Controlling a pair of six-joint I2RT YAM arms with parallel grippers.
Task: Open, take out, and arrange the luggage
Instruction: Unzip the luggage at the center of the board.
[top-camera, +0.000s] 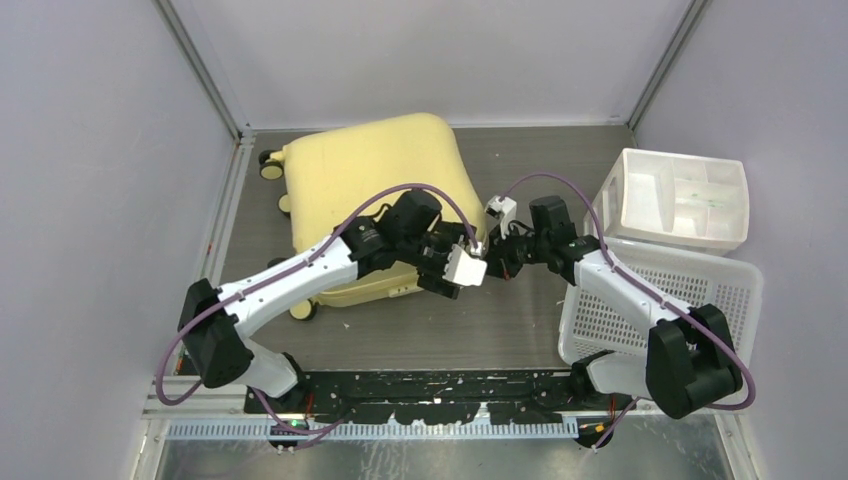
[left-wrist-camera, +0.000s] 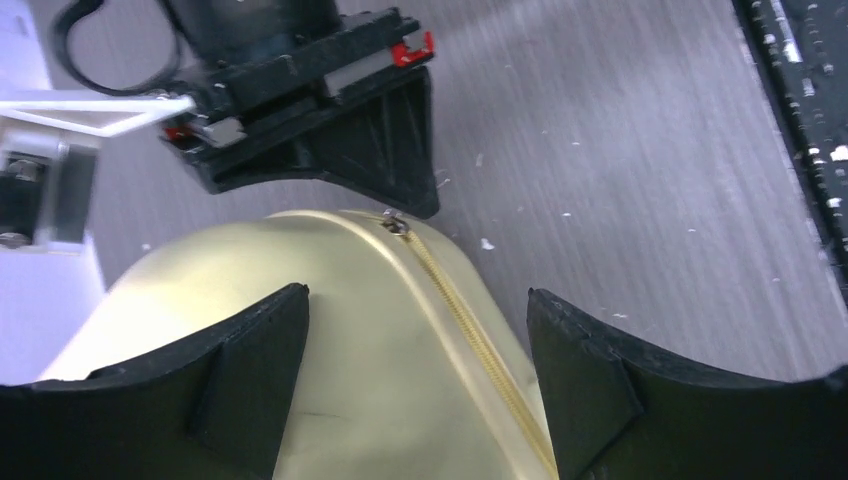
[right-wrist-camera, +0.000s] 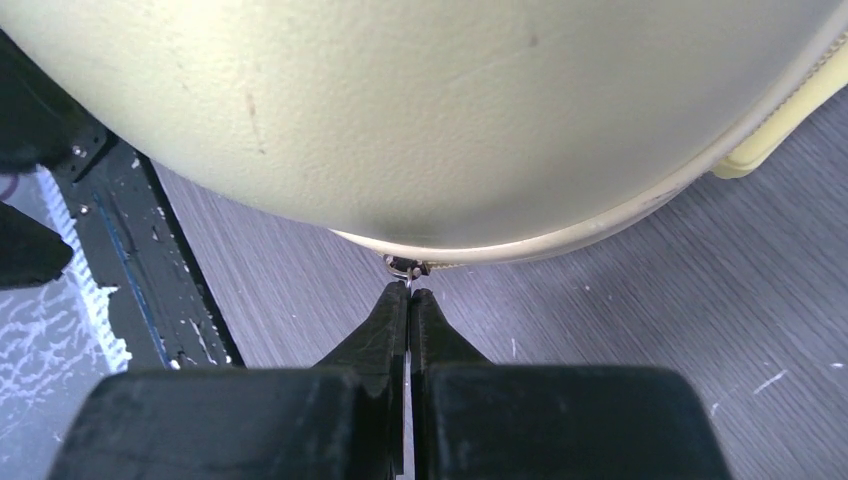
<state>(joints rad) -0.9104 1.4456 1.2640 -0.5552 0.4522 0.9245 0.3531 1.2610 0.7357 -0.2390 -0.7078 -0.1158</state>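
Down at the near edge, the black mounting rail (top-camera: 430, 385) carries both arm bases. Just past it on the right sits the white perforated plastic basket (top-camera: 740, 275), its mesh walls hard against the right arm and taking up the table's near right corner.

Now to the action in the middle of the dark, wood-grained table (top-camera: 450, 340). Both arms meet at the near right corner of the luggage (top-camera: 370, 170). The left gripper (left-wrist-camera: 418, 298) is spread wide, its chunky black fingers (left-wrist-camera: 250, 360) either side of the rounded corner. I cannot tell whether they touch the shell. The right gripper (right-wrist-camera: 410, 292) is clenched tight, its wedge-shaped tips pinched together right at the small metal zipper pull (right-wrist-camera: 405, 268), and it looks to have the tab nipped between them. From the left wrist, that right gripper stands just beyond the corner, with the table in view around it.

The luggage itself is a pale yellow hard-shell case, smooth, faintly scuffed and bulging. It lies flat on the left half of the table and reaches the far edge. Its zipper (left-wrist-camera: 470, 330) runs closed, tone on tone, along the corner. Small caster wheels (top-camera: 270, 165) poke out toward the left edge.

In the far right corner, behind the basket, the white drawer bin (top-camera: 640, 165) sits tilted, its compartments showing.
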